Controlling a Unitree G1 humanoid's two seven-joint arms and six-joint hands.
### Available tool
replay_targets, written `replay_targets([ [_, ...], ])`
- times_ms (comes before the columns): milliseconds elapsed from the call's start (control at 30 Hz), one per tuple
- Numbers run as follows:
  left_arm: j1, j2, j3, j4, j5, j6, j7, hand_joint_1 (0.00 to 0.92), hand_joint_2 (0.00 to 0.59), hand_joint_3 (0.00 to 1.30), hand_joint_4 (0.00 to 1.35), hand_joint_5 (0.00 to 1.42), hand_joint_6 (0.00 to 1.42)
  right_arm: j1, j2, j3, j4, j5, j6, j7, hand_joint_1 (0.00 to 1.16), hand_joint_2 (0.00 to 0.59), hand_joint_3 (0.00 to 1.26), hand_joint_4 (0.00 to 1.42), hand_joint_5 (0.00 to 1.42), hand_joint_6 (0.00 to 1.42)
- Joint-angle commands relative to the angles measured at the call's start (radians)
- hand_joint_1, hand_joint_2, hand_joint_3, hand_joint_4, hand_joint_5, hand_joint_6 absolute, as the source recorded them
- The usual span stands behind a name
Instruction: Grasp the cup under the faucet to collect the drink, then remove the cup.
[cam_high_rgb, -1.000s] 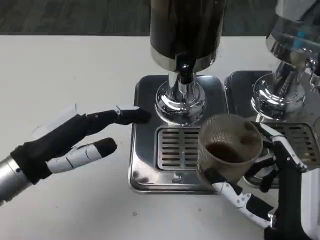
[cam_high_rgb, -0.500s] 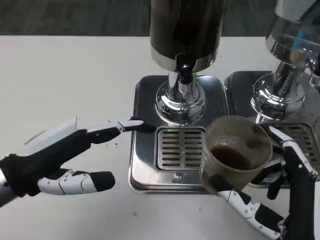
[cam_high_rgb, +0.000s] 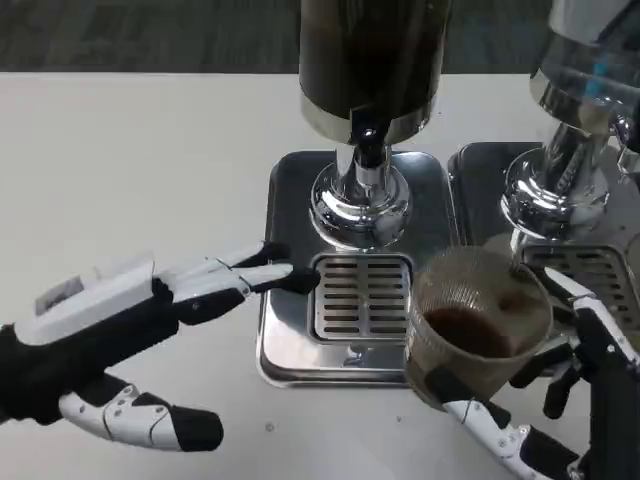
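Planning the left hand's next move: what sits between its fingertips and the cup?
In the head view, only the slotted drain grate of the drip tray lies between the left hand and the cup, which the right hand holds.

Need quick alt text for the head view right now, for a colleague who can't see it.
The right hand holds a ribbed cup of dark drink at the front right of the drip tray, clear of the faucet. The left hand reaches open, fingertips at the tray's left side.
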Motion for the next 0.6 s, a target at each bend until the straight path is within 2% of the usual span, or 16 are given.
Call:
replay_targets([
  [33,0.027,0.026,-0.019,-0.035,-0.034,-0.041,0.016,0.0,0.126,0.1,0.0,0.0,0.04,0.009,0.007,-0.006,-0.055,0.004,-0.057,0.001,0.74,0.209,0.69,0.76,0.96,1.26],
  [333,0.048,0.058,-0.038,-0.049,-0.074,-0.076,0.025,0.0,0.121,0.1,0.0,0.0,0.03,0.029,0.011,-0.014,-0.073,0.006,-0.065,0.017,0.74,0.209,0.7,0.76,0.96,1.26],
  [600,0.05,0.068,-0.044,-0.053,-0.098,-0.088,0.029,0.0,0.119,0.12,0.01,0.0,0.03,0.034,0.014,-0.022,-0.079,0.01,-0.069,0.027,0.74,0.209,0.7,0.78,0.97,1.27],
])
